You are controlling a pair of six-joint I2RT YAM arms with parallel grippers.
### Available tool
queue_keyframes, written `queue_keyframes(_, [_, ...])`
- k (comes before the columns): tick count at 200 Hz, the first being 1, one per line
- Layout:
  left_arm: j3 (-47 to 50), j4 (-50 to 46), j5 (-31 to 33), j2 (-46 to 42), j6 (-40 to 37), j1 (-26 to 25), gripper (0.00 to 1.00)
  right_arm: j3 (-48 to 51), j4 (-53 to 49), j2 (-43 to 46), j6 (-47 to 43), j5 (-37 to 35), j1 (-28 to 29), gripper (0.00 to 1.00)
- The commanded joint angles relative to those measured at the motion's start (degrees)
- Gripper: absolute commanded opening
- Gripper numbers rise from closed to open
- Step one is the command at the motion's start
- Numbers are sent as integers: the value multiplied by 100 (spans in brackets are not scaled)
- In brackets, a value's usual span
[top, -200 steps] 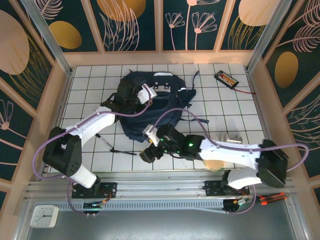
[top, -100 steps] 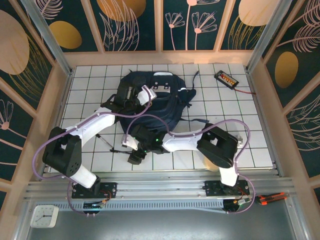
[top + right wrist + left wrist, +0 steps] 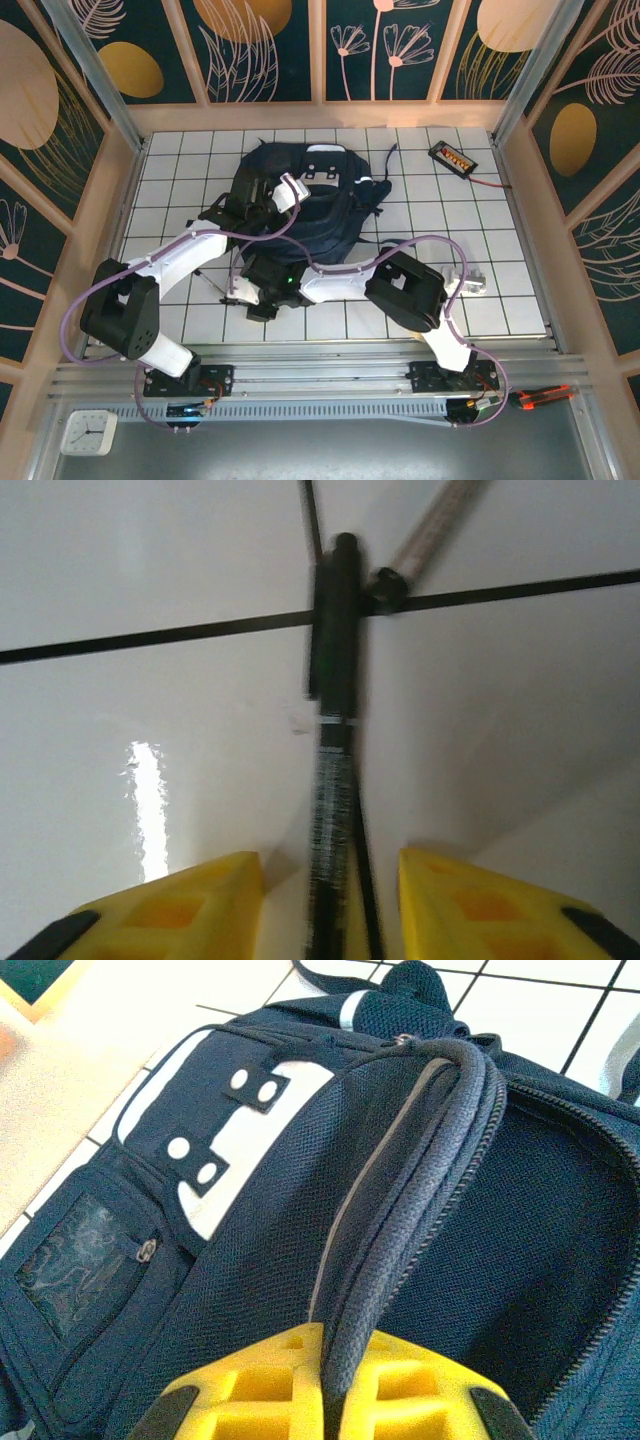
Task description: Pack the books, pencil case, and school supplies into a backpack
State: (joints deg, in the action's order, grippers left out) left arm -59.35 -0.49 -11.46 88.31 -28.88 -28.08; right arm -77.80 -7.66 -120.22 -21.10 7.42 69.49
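Note:
The navy backpack [image 3: 310,205] with white-grey patches lies at the table's middle back, its main zip opening gaping [image 3: 560,1230]. My left gripper [image 3: 262,196] [image 3: 335,1385] is shut on the backpack's corded opening rim [image 3: 420,1160], holding it up. The thin black pen [image 3: 213,287] [image 3: 336,670] lies on the white tiles at the front left. My right gripper [image 3: 258,306] [image 3: 330,900] hangs low over it, open, with a yellow finger on either side of the pen and a gap to each. The books, pencil case and teal pad are hidden or out of view.
A black device with orange buttons [image 3: 452,157] and its cable lie at the back right. A small pale object [image 3: 470,284] sits right of the right arm's elbow. Wooden walls ring the tiled table [image 3: 450,215]. A backpack strap [image 3: 395,242] trails onto the tiles.
My right arm has swung left along the table's front, bringing its gripper from the middle down over the pen. The left gripper has kept its hold on the backpack rim, shifting slightly left.

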Motion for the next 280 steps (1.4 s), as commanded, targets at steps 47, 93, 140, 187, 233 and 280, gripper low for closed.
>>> queue_keyframes(47, [115,398,179,-175,-39,66,0,338,-328,219,-116,-889,159,1])
queue_keyframes(93, [-56,414,268,-93,213,65,0,835,32,1543,633,-871,45,0])
queue_keyframes(140, [-349,358,599,-316,913,68,0,2305,341,4250,3650,-205,-42,0])
queue_keyframes(187, [-91,559,654,-723,1521,65,0,2840,872,5445,6759,354,-849,0])
queue_keyframes(233, [99,708,522,-917,1849,65,0,2900,672,5409,8194,967,-1623,0])
queue_keyframes(280, [325,867,109,-1100,1912,57,0,3092,783,5160,8930,1466,-2489,0])
